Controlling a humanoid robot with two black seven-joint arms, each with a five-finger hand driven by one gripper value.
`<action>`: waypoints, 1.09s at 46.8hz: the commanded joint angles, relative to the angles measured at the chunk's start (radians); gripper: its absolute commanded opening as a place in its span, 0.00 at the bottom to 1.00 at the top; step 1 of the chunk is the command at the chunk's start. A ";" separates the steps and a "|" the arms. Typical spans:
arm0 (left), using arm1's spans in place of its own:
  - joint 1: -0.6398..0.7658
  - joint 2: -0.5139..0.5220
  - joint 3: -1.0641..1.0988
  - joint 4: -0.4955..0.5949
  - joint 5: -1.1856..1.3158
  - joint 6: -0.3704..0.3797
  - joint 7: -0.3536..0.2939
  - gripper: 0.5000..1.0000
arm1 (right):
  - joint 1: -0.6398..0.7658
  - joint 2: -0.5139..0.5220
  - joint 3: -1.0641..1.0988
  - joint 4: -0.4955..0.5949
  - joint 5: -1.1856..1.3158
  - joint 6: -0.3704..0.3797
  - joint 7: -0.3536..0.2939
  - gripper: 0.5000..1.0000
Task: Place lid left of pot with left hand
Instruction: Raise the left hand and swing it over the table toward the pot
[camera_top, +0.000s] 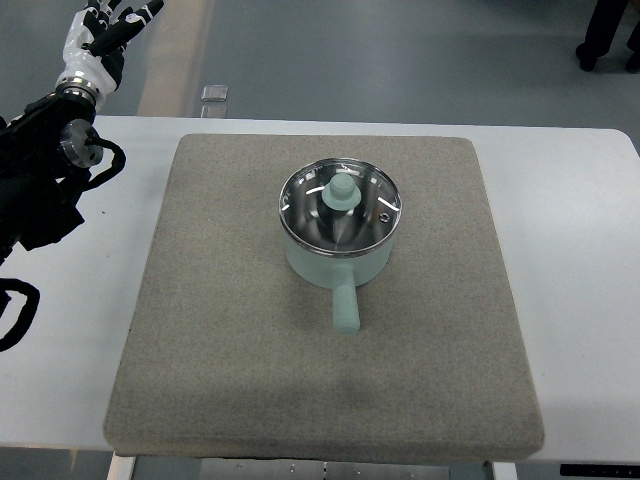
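My left hand (103, 30) is at the upper left of the frame, fingers spread, holding nothing. The lid (340, 208) sits on the pot (338, 262), mid-frame. I should grab its knob (340, 192) and lift straight up.

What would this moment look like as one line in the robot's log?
lid: on pot | left robot hand: open, raised far left | pot: on mat

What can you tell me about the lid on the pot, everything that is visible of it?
The lid is round, looks like clear glass in a shiny metal rim, and has a mint-green knob at its centre and a small vent hole near its right edge. It lies flat and closed on the mint-green pot, which stands about mid-way on the grey mat. Only the pot touches it; the left robot hand is far away.
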 joint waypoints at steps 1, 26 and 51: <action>-0.018 0.003 0.061 -0.006 0.029 0.000 0.001 0.99 | 0.000 0.000 0.000 0.000 0.000 0.000 0.000 0.84; -0.134 0.065 0.321 -0.154 0.408 -0.040 0.001 0.99 | 0.000 0.000 0.000 0.000 0.000 0.000 0.000 0.85; -0.209 0.235 0.327 -0.553 0.969 -0.123 0.001 0.98 | 0.000 0.000 0.000 0.000 0.000 0.000 0.000 0.84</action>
